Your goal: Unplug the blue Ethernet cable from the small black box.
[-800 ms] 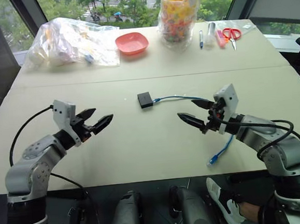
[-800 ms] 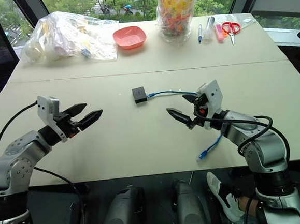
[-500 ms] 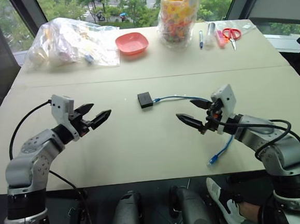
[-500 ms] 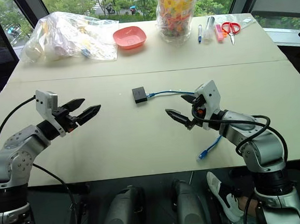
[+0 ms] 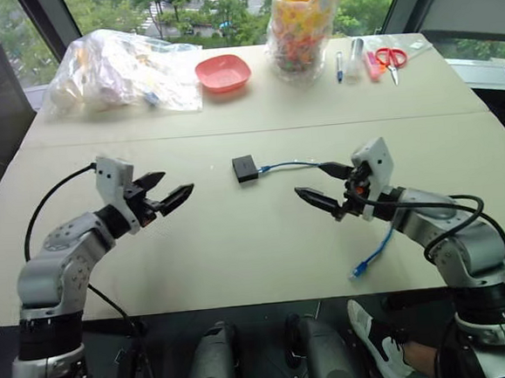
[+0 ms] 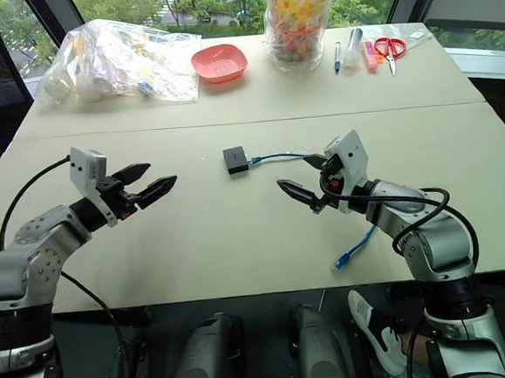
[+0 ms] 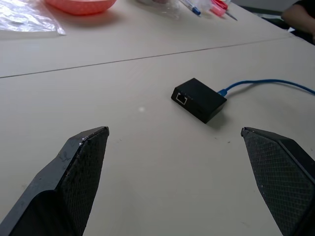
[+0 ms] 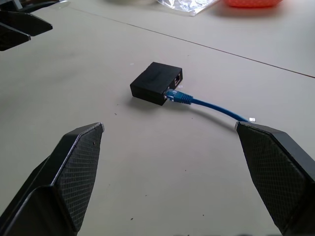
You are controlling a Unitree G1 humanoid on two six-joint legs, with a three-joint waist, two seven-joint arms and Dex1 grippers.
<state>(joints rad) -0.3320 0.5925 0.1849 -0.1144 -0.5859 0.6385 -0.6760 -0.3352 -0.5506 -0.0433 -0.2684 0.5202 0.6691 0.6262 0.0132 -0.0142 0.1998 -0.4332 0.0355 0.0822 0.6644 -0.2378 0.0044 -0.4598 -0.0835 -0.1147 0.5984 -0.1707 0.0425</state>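
The left claw is released, its two black fingers spread apart and grasping nothing, held above the counter on the robot's left side. The right claw is likewise released and empty, held above the counter on the robot's right side. Both claws point inward toward the middle of the counter.

The small black box lies flat on the counter between the two claws, somewhat farther from the robot than either, and clear of both. In the left wrist view, an open port is visible on the side of the box facing that claw. The blue Ethernet cable is plugged into the box on the side toward the right claw. From there it runs along the counter toward the right claw, passes behind it, and emerges below the right arm. Its free end lies near the counter's near edge.

At the far edge of the counter stand a clear plastic bag, a red bowl, a tall jar with colourful contents, pens and red-handled scissors.
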